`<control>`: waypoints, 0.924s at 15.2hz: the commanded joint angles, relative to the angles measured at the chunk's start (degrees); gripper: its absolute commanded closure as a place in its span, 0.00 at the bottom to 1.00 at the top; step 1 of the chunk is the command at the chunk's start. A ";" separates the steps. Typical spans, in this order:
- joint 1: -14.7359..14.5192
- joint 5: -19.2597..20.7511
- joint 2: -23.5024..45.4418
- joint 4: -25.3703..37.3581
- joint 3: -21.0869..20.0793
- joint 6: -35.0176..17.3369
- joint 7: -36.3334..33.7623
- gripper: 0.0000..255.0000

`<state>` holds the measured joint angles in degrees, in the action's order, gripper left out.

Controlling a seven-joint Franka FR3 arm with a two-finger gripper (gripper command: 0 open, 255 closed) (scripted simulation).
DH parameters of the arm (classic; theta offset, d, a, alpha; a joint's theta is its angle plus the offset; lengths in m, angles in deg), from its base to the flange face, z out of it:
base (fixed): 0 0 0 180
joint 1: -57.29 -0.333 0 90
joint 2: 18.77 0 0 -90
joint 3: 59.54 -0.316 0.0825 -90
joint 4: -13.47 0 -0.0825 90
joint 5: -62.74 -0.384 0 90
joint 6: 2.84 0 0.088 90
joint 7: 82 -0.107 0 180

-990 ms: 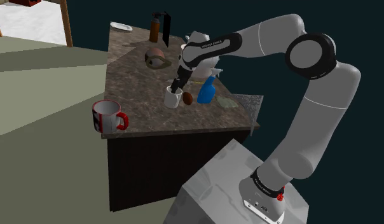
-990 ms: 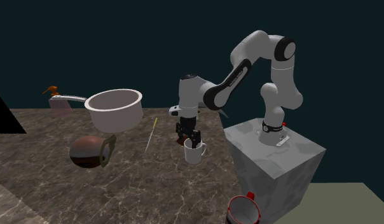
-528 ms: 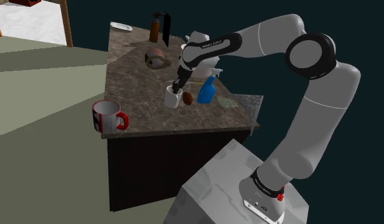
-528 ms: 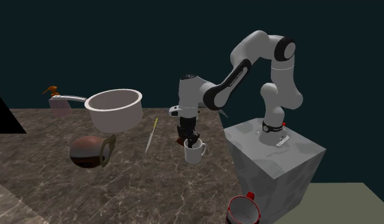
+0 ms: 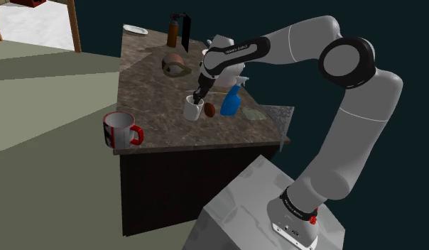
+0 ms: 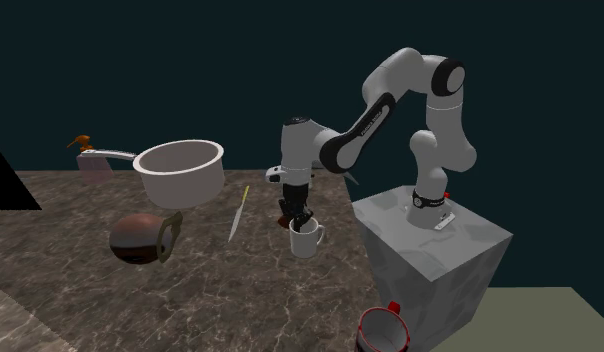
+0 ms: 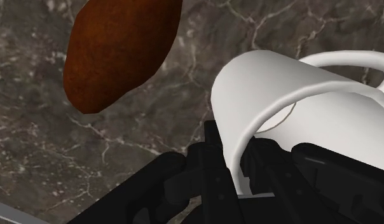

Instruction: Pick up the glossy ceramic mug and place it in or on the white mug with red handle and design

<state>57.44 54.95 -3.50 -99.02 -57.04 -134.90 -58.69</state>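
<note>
Lying just beside white mug (image 7: pixel 311 108): brown lump (image 7: pixel 121 51)

On my feed the counter (image 5: pixel 153 96) is dark brown stone with pale veins running through it. Near its middle the mug (image 7: pixel 299 114) is plain glossy white, inside and out, and the gripper (image 6: pixel 299 214) at it is all black. Just beside it, the oval lump (image 7: pixel 117 48) is reddish brown and the spray bottle (image 5: pixel 231 101) is bright blue. At the counter's front corner, the second mug (image 5: pixel 121 129) is white with a red handle, a red rim and dark and red marks on its side. The kettle (image 6: pixel 142 238) is glossy brown and the pot (image 6: pixel 180 172) is white. The arm (image 5: pixel 305 39) is white with dark joints, on a mottled grey stand (image 5: pixel 256 206).
</note>
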 commanded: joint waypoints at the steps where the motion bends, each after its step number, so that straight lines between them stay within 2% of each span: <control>1: -0.01 0.09 -0.40 0.27 0.02 0.66 -0.11 1.00; 14: -0.07 1.08 -4.65 4.95 0.29 9.53 -1.34 1.00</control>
<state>57.37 55.96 -7.82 -94.53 -56.76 -126.16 -59.93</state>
